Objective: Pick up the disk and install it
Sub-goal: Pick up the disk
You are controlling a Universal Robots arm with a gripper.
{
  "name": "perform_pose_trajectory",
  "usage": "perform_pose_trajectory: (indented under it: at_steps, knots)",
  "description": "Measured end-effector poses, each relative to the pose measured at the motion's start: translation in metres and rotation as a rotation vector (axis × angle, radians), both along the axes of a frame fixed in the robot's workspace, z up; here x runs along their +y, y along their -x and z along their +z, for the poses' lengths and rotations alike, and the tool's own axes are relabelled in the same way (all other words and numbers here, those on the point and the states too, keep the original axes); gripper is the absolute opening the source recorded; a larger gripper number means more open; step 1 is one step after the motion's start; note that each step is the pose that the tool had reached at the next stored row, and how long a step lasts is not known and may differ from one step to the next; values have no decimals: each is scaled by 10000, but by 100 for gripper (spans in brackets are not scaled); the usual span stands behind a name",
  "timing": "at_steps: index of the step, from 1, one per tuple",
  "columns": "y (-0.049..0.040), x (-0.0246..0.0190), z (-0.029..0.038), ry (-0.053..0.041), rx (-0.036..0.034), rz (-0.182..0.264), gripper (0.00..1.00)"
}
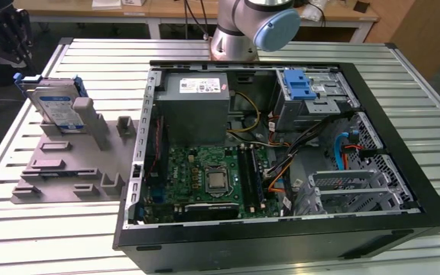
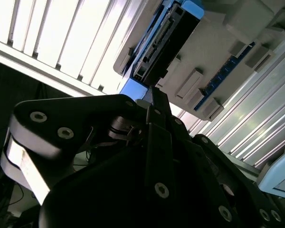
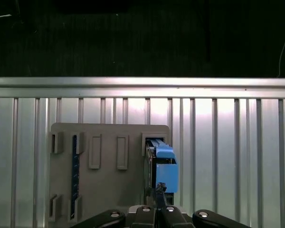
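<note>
Looking through the exterior view, we find the disk [image 1: 55,106] standing on edge in the grey holder [image 1: 67,166] at the exterior view's left, beside the open computer case [image 1: 281,238]; its long axis leans upright; its white-and-blue label faces the near side, and we cannot read the writing; the gripper [image 1: 7,35] hangs just beyond it; in both wrist views the disk [image 2: 166,38] [image 3: 164,166] shows edge-on near the gripper [image 2: 154,97] [image 3: 157,191]; the gripper is closed.

Exterior view: high, oblique, well back from the grey holder plate [image 1: 61,159], open computer case [image 1: 281,240] beside it. First wrist view: above the plate, facing down, near. Second wrist view: closer, slanted across it. Shared by all three: plate and upright disk [image 1: 55,107].
</note>
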State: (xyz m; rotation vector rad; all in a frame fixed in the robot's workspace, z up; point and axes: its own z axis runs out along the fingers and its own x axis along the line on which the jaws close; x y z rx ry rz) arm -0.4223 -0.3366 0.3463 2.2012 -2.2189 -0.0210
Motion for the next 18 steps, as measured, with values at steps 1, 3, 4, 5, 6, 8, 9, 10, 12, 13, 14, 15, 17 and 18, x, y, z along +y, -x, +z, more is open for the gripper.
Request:
perform_pose_trajectory:
  at_steps: [1,3,4,5,6,8,9,10,12,13,14,15,17,18]
  knots:
    - [0,0,0,0,0,0,11]
    - [1,0,0,0,0,0,11]
    - [1,0,0,0,0,0,11]
    - [1,0,0,0,0,0,16]
    - [1,0,0,0,-1,0,16]
    - [1,0,0,0,0,0,29]
    - [1,0,0,0,0,0,29]
    - [1,0,0,0,0,0,35]
    - [1,0,0,0,0,0,41]
    - [1,0,0,0,-1,0,47]
    - [1,0,0,0,0,0,52]
    - [1,0,0,0,0,0,52]
    - [2,0,0,0,0,0,58]
    - [2,0,-1,0,-1,0,64]
